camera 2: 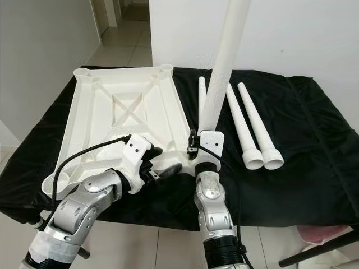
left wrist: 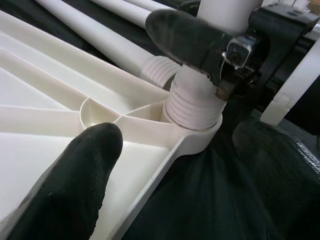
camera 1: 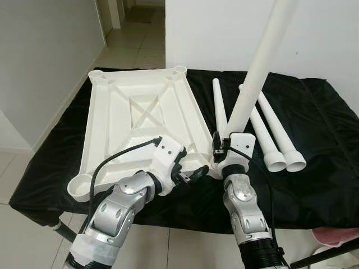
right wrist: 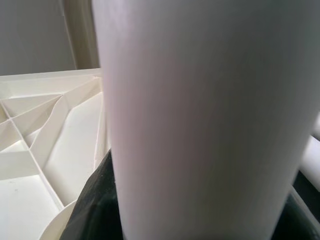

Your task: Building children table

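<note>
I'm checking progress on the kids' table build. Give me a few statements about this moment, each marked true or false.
1. The tabletop lies underside up on the black cloth. True.
2. The right gripper holds a leg standing upright at the near right corner socket. True.
3. All four legs are already fitted. False: three loose legs lie on the cloth beside the tabletop.
4. The left gripper holds a leg too. False: its fingers sit open at the tabletop's corner, next to the socket.
5. The cloth is white. False: it is black.
</note>
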Controlling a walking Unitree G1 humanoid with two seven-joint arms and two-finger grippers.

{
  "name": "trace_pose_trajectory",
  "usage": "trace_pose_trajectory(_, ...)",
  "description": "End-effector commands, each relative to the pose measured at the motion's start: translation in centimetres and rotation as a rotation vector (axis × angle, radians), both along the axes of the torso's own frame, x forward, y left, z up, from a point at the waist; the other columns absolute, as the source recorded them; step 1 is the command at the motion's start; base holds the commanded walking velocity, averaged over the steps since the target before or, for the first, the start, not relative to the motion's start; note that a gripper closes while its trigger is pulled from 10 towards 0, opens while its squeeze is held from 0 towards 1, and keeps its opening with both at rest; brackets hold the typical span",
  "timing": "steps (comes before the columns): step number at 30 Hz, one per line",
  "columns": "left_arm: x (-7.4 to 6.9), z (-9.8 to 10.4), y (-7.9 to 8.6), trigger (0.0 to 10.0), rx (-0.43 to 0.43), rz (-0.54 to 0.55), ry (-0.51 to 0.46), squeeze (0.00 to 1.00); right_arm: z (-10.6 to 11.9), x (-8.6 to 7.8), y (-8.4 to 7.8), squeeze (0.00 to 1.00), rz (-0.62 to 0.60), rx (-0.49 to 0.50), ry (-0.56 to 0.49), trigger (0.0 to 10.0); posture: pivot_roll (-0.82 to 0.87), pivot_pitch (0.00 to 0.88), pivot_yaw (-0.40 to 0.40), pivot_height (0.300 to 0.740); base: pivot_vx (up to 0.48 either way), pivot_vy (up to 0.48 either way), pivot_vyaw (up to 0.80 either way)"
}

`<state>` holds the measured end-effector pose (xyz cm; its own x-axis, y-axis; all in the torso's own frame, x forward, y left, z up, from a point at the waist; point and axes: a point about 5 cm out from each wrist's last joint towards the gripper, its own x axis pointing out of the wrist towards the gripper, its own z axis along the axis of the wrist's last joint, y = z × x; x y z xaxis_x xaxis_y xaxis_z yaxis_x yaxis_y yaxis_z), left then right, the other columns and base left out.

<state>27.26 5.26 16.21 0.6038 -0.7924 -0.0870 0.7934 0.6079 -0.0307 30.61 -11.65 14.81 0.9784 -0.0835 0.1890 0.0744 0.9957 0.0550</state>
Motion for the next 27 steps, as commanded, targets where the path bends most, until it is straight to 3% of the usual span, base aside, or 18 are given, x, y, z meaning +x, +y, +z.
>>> trace_pose_trajectory(1, 0.1, -0.5, 0.2, 10.0, 0.013, 0.048, 0.008, 0.00, -1.7, -0.1, -0.4, 0.00, -0.037, 0.000, 0.080, 10.0, -0.06, 0.061, -0.010, 0.740, 0.000, 0.000, 0.00)
trace_pose_trajectory(5, -0.1, -0.5, 0.1, 10.0, 0.006, 0.055, 0.012, 0.00, -2.2, 0.0, 0.1, 0.00, -0.100, -0.001, 0.113, 10.0, -0.05, 0.063, -0.015, 0.740, 0.000, 0.000, 0.00)
trace_pose_trajectory(17, 0.3, -0.4, 0.4, 10.0, 0.008, 0.066, 0.007, 0.00, 0.3, 0.2, -0.1, 0.00, -0.079, -0.003, -0.006, 10.0, -0.05, 0.054, -0.019, 0.740, 0.000, 0.000, 0.00)
trace_pose_trajectory(27, 0.2, -0.4, 0.5, 10.0, 0.009, 0.068, 0.007, 0.00, -0.1, -0.3, -0.2, 0.00, -0.081, 0.027, -0.005, 10.0, -0.05, 0.055, -0.006, 0.740, 0.000, 0.000, 0.00)
